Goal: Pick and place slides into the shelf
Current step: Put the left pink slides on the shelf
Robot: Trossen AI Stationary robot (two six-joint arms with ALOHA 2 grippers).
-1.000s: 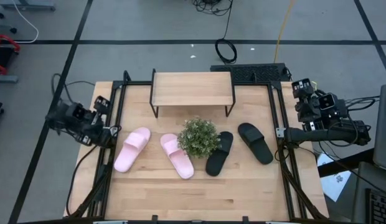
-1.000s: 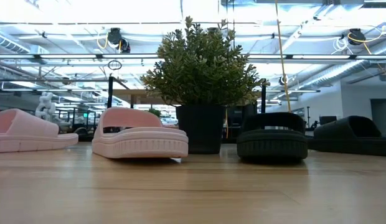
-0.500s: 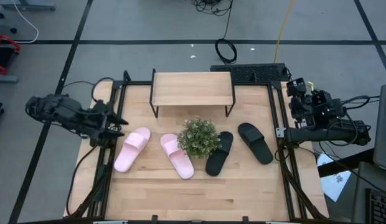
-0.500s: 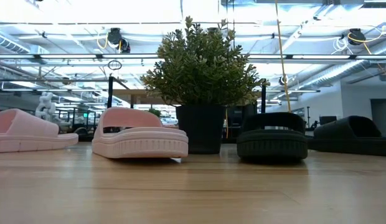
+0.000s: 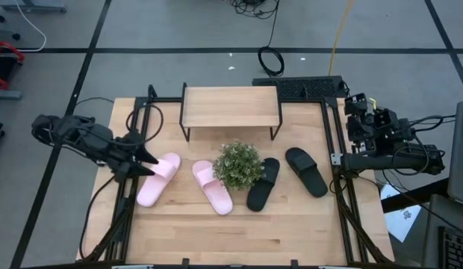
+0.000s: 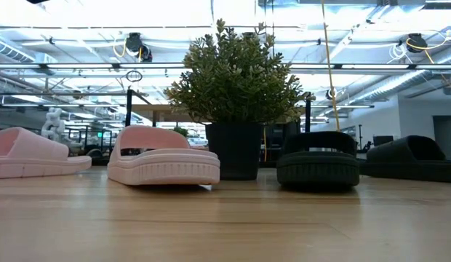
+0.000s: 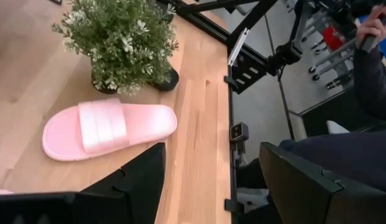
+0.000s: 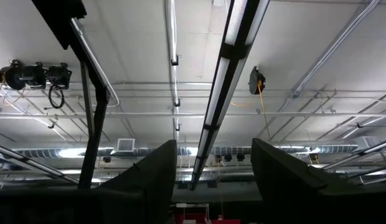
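Four slides lie sole-down in a row on the table: a pale pink one [image 5: 158, 179] on the left, a second pink one [image 5: 213, 187], a black one [image 5: 263, 184] and another black one [image 5: 306, 172]. The low view shows the same row [image 6: 29, 153] [image 6: 164, 156] [image 6: 318, 159] [image 6: 414, 159]. The shelf [image 5: 230, 107] stands on its black legs at the far edge. My left gripper [image 5: 145, 158] is open and hovers beside the far end of the left pink slide. Its wrist view looks past the gripper [image 7: 211, 168] at the second pink slide [image 7: 109, 127]. My right gripper [image 5: 358, 112] waits open beyond the table's right edge.
A small green potted plant [image 5: 237, 164] stands between the second pink slide and the first black one, in front of the shelf, and fills the middle of the low view [image 6: 236, 80]. Black frame rails [image 5: 138, 134] run along the table's sides. A person's sleeve [image 7: 373, 62] shows beyond the table.
My left arm has unfolded from beyond the table's left edge and reached toward the right, bringing its gripper over the table beside the left pink slide. The slides, plant and shelf have stayed put.
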